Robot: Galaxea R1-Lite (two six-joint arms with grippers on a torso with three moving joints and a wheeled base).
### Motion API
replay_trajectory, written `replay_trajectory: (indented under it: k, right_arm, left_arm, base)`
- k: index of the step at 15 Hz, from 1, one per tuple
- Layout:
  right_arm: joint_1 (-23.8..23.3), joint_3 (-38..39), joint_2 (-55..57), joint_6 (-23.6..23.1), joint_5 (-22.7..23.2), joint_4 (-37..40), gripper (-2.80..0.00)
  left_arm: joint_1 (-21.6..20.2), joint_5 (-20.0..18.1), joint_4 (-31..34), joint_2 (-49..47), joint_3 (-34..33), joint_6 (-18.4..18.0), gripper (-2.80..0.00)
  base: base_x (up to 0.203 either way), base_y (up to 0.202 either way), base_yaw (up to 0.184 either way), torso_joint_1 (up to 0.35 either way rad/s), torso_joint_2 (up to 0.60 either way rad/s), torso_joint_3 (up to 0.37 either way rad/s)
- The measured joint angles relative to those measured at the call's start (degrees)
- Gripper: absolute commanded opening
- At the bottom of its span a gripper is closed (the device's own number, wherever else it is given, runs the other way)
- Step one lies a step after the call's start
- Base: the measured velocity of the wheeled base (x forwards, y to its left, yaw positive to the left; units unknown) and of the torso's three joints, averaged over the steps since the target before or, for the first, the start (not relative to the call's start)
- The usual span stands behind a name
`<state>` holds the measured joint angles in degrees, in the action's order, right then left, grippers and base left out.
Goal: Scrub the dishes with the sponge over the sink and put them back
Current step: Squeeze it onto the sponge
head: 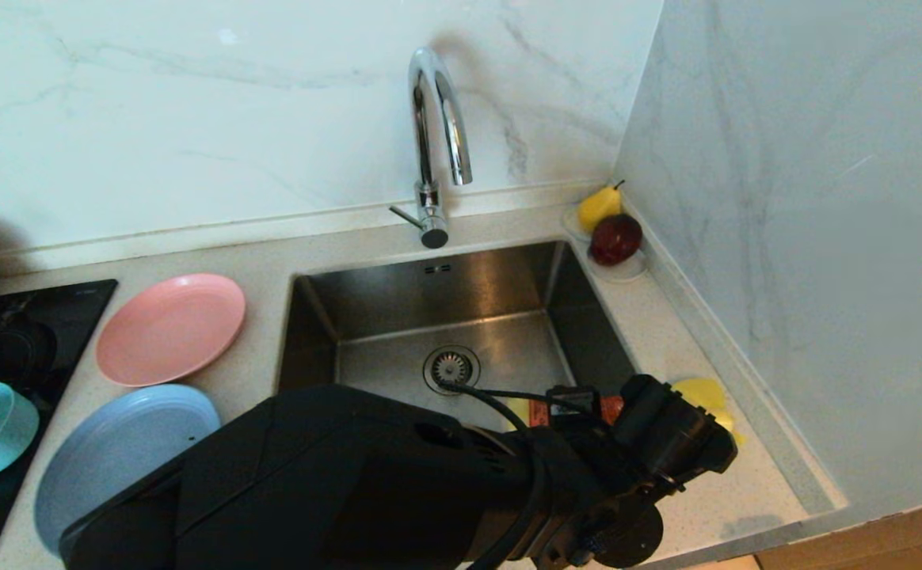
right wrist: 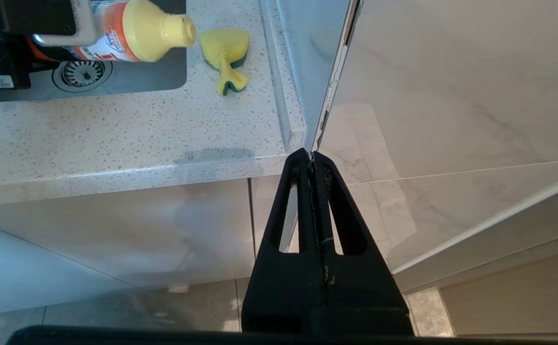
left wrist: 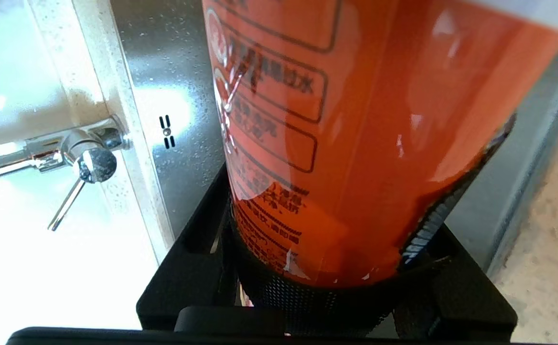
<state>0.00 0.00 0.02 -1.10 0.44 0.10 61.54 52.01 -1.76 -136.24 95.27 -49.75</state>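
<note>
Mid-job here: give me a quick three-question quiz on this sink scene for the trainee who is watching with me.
1. True or false: the left gripper is shut on the sponge.
2. Where does the sponge lie? A) in the sink B) on the counter beside the sink C) on the pink plate
3. Fill in: the right gripper hangs in front of the cabinets with its jaws ____.

Key
1. False: it grips an orange bottle with a yellow cap, held over the sink.
2. B.
3. Shut, holding nothing.
</note>
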Motion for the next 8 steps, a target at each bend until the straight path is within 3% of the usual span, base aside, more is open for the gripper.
replay_trajectory:
  k: [8]
  right_arm:
    - [0.0,0.0,0.0,0.0,0.0,0.0,-2.8]
  left_arm:
    - [0.8,2.6,0.1,-3.6,4.9,-1.6,-2.8]
  base:
    - [0.0,0.0,0.0,0.0,0.0,0.0]
